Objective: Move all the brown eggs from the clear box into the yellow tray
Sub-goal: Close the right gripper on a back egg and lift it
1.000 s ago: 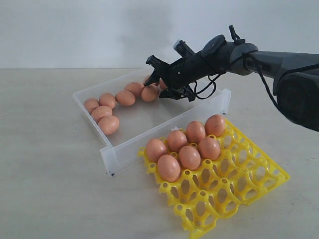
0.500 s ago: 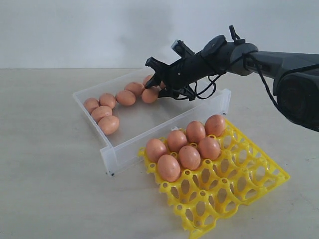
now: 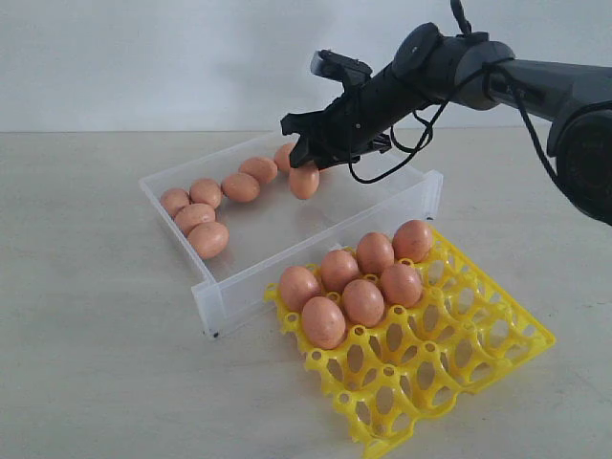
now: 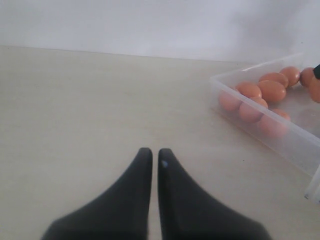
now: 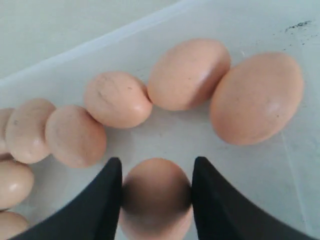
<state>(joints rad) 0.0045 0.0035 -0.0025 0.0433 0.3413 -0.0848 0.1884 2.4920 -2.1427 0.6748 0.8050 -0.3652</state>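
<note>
We've got the right gripper (image 3: 306, 164) pinching one egg (image 3: 304, 182) over the far side of the box (image 3: 316, 251), jaws half apart around it, seemingly clear of the floor. The left gripper (image 4: 154, 151) is pressed together, empty, above the table (image 4: 75, 110). Seven eggs (image 3: 363, 301) sit in the tray (image 3: 449, 378).

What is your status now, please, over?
Right pincer shut on one brown egg, over clear box. Left pincer shut, over table. Seven eggs in yellow tray. Nothing in the way.

The pale surface (image 3: 86, 363) carries the clear box (image 3: 239, 287) toward its far edge, with the yellow tray (image 3: 497, 327) just beside it, nearer the near edge.
</note>
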